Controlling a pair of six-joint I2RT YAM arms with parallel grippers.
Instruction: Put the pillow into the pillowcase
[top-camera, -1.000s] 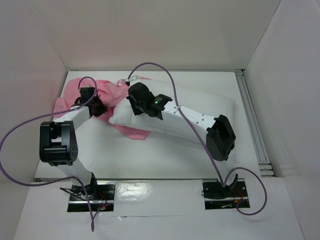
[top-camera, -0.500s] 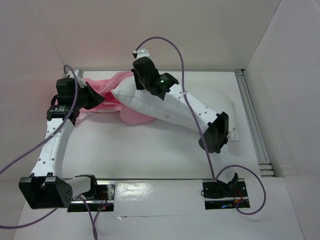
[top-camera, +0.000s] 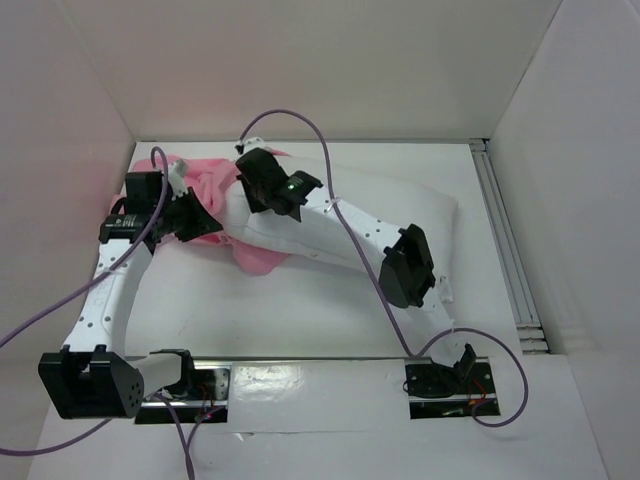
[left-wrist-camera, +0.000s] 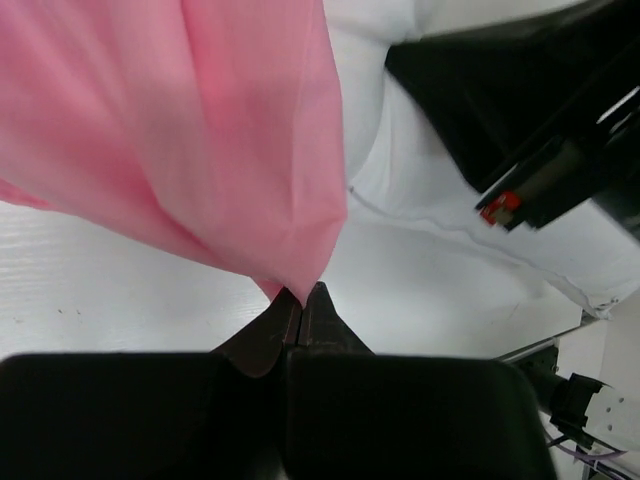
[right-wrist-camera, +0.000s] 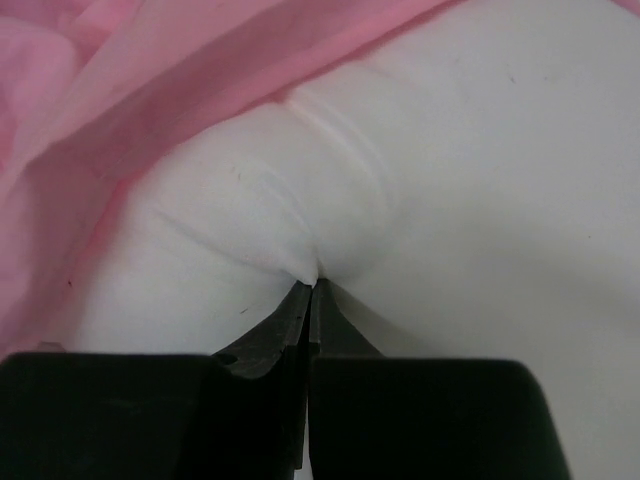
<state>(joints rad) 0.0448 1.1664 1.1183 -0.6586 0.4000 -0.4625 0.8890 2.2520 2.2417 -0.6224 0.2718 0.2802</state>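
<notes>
Near: bench (top-camera: 300, 310), white, carries both cloths. Left, mid-depth: left end effector (left-wrist-camera: 300, 297) fully closed, pinching fold of pillowcase (left-wrist-camera: 200, 130). Pillow (top-camera: 420, 205) lies centre to right, its left end meeting pink cloth; case bunched at far left. Right end effector (right-wrist-camera: 310, 288) closed tight on pinch of pillow fabric at that left end. I judge step as feeding pillow end into case mouth, barely begun. Next I need mouth held open and pillow driven left, deeper in.
</notes>
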